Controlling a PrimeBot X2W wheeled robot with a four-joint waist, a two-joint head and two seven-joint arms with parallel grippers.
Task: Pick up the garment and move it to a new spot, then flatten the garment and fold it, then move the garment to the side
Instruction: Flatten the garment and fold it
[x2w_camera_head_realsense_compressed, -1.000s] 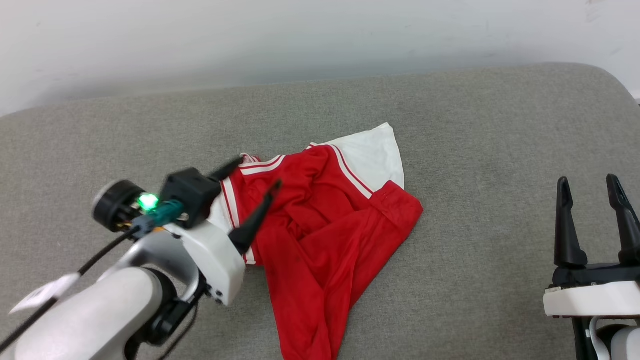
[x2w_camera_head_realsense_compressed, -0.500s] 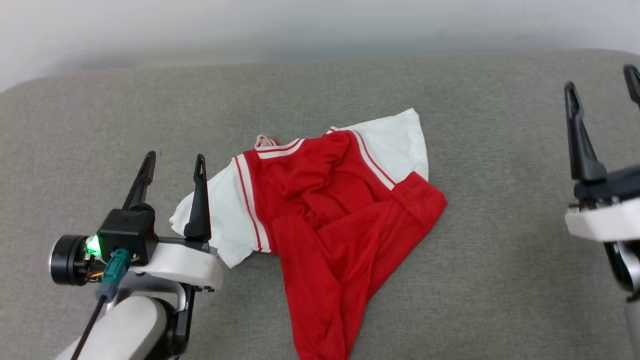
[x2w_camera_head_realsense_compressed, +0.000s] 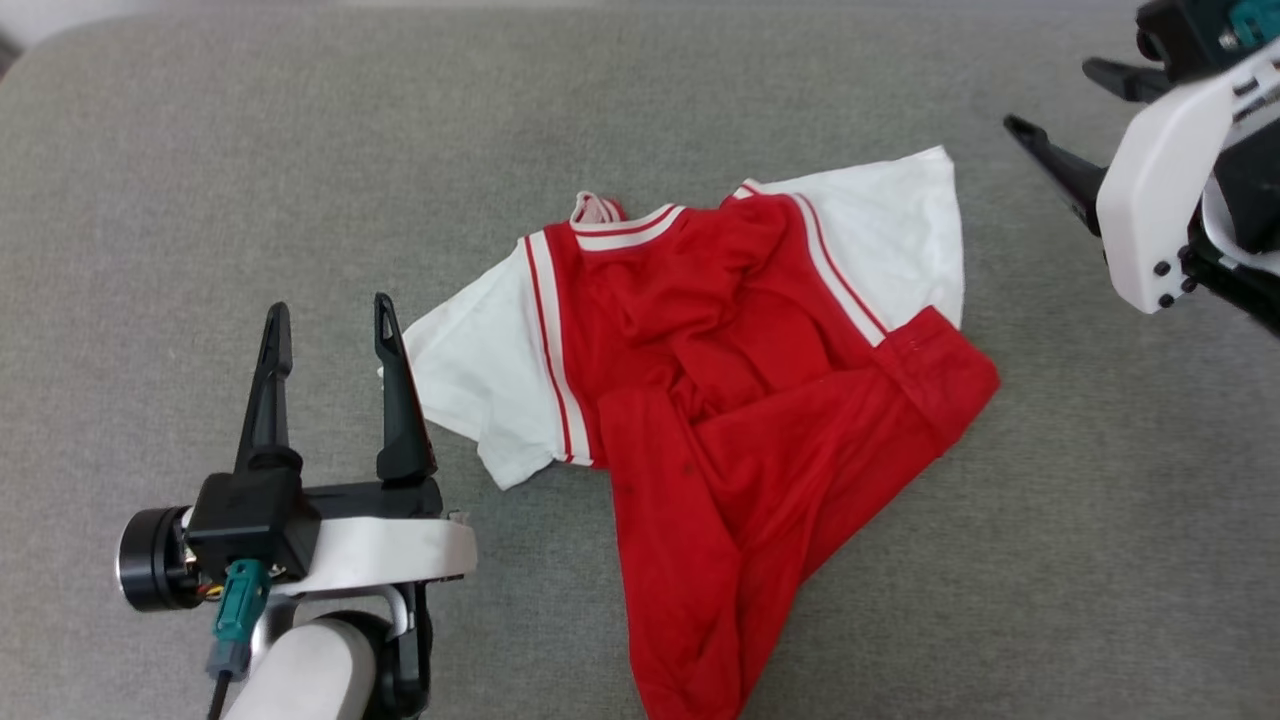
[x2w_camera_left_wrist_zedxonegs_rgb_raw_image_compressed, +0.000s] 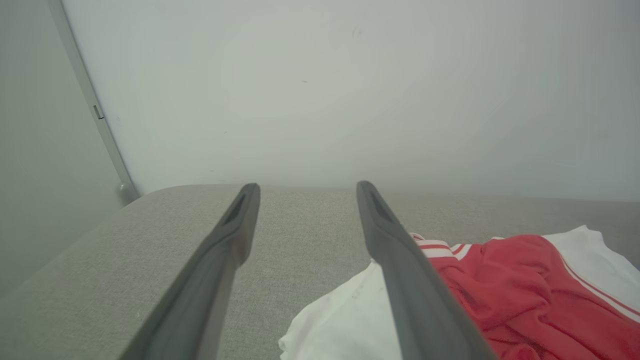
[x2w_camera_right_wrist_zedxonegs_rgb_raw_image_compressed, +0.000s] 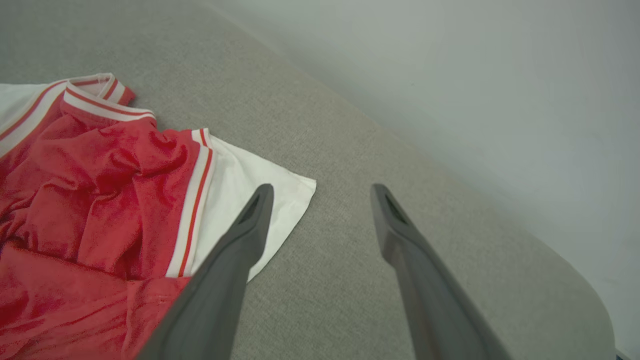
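Observation:
The garment (x2w_camera_head_realsense_compressed: 760, 400) lies crumpled on the grey padded surface (x2w_camera_head_realsense_compressed: 200, 200), red body bunched, a white sleeve spread at each side. My left gripper (x2w_camera_head_realsense_compressed: 330, 312) stands open just left of the near white sleeve (x2w_camera_head_realsense_compressed: 480, 370), its right finger beside the sleeve's edge, nothing between the fingers. In the left wrist view the garment (x2w_camera_left_wrist_zedxonegs_rgb_raw_image_compressed: 500, 290) sits right of the open left gripper (x2w_camera_left_wrist_zedxonegs_rgb_raw_image_compressed: 307, 187). My right gripper (x2w_camera_head_realsense_compressed: 1050, 95) hovers open at the upper right, fingers pointing left toward the far white sleeve (x2w_camera_head_realsense_compressed: 900, 230). The right wrist view shows the open right gripper (x2w_camera_right_wrist_zedxonegs_rgb_raw_image_compressed: 322, 189) above that sleeve's corner of the garment (x2w_camera_right_wrist_zedxonegs_rgb_raw_image_compressed: 100, 200).
A pale wall (x2w_camera_left_wrist_zedxonegs_rgb_raw_image_compressed: 320, 90) rises behind the grey surface. The surface's rounded corner (x2w_camera_right_wrist_zedxonegs_rgb_raw_image_compressed: 590, 300) lies to the right of the right gripper. Bare grey fabric (x2w_camera_head_realsense_compressed: 1100, 500) surrounds the garment on all sides.
The head camera has tilted down, shifting the whole picture. My left gripper drew back off the garment to its left side. My right gripper lowered and swung to point left near the far sleeve.

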